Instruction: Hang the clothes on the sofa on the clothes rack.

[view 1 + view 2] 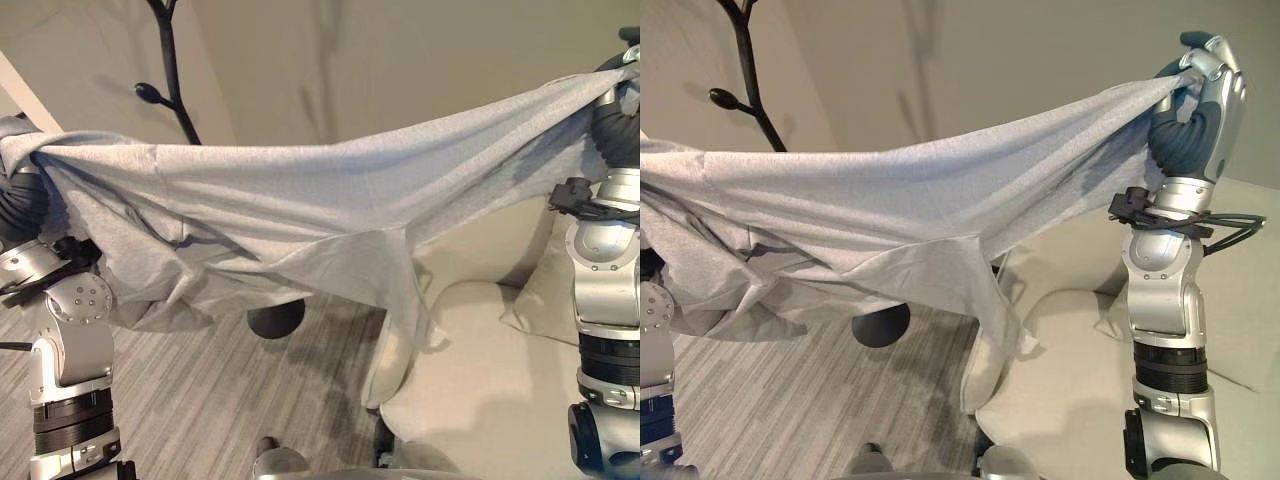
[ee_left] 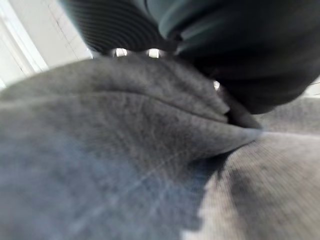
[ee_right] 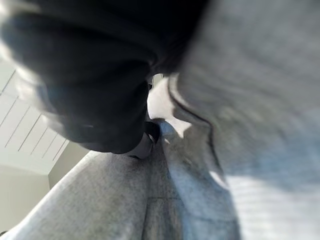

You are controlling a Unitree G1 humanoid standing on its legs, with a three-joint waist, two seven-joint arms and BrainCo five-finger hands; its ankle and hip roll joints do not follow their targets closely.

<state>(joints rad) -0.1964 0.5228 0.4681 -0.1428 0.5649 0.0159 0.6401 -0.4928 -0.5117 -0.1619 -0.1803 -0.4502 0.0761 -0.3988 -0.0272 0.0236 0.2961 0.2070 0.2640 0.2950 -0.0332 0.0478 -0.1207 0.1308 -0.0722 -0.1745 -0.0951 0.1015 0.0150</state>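
A light grey garment [image 1: 300,190] is stretched wide in the air between my two hands, its lower part sagging in folds. My left hand [image 1: 20,195] holds one bunched end at the far left, with cloth draped over it; the garment [image 2: 125,150] gathers under its dark cover in the left wrist view. My right hand [image 1: 1200,95] is raised high at the right, curled on the other end. The black clothes rack [image 1: 170,60] with branch-like pegs stands behind the garment, left of centre, and its round base [image 1: 275,318] shows below the hem.
A cream sofa [image 1: 480,380] with a cushion [image 1: 540,290] lies at the lower right, under my right arm. Grey wood-grain floor [image 1: 220,400] spreads at the lower left. A plain wall [image 1: 400,60] is behind the rack.
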